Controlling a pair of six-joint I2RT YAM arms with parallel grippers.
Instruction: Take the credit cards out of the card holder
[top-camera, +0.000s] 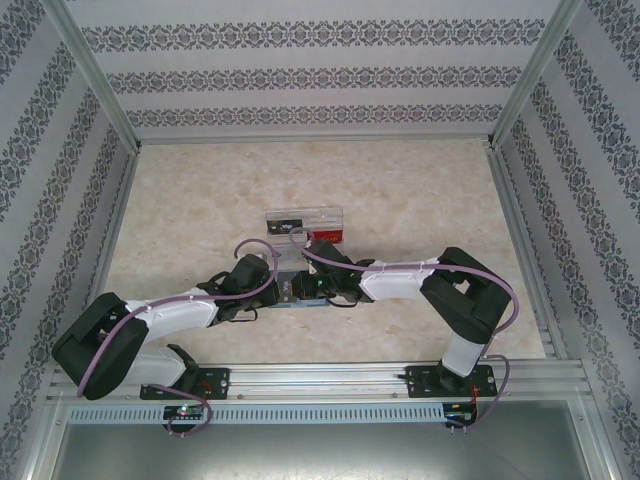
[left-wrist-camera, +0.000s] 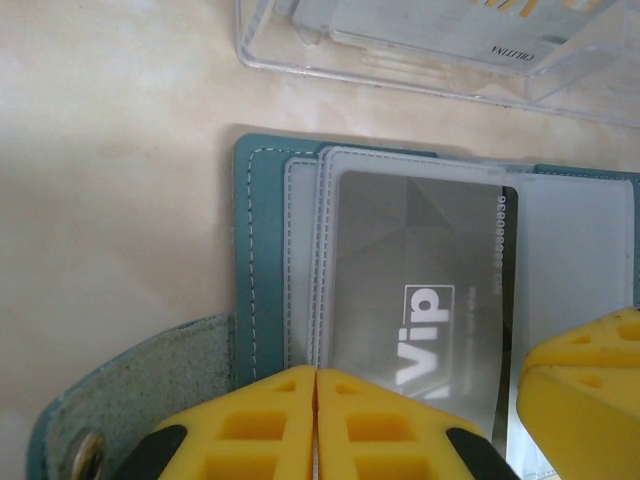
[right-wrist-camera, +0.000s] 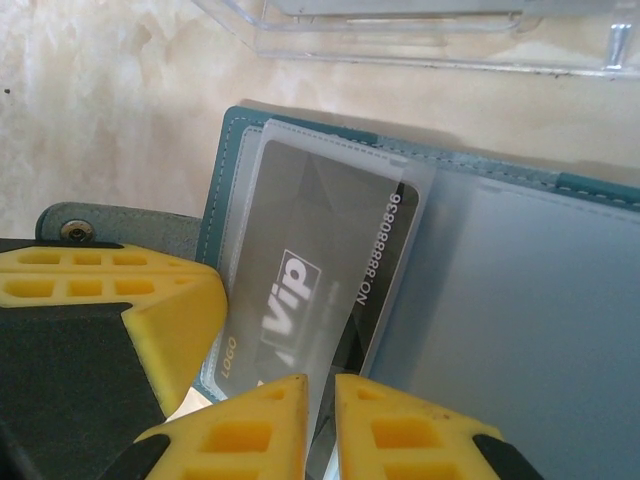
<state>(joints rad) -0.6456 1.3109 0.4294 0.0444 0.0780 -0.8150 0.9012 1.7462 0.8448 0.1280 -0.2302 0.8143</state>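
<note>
The teal card holder (left-wrist-camera: 258, 250) lies open on the table, blue-grey panels (right-wrist-camera: 560, 320) up, with a grey "Vip" credit card (left-wrist-camera: 420, 270) in a clear sleeve. My left gripper (left-wrist-camera: 316, 375) is shut, its seam lined up with the sleeve's stitched left edge, apparently pinching it. My right gripper (right-wrist-camera: 335, 385) is part open at the lower edge of the card (right-wrist-camera: 310, 230), which sits tilted in the sleeve. The left gripper's finger (right-wrist-camera: 150, 290) touches the holder's left edge. From above, both wrists meet over the holder (top-camera: 290, 304) and hide most of it.
A clear plastic tray (top-camera: 305, 222) with cards in it stands just beyond the holder, and its near wall (left-wrist-camera: 420, 50) is close to the holder's far edge. The holder's snap strap (left-wrist-camera: 130, 390) lies out to the left. Patterned walls enclose the marble table (top-camera: 200, 200).
</note>
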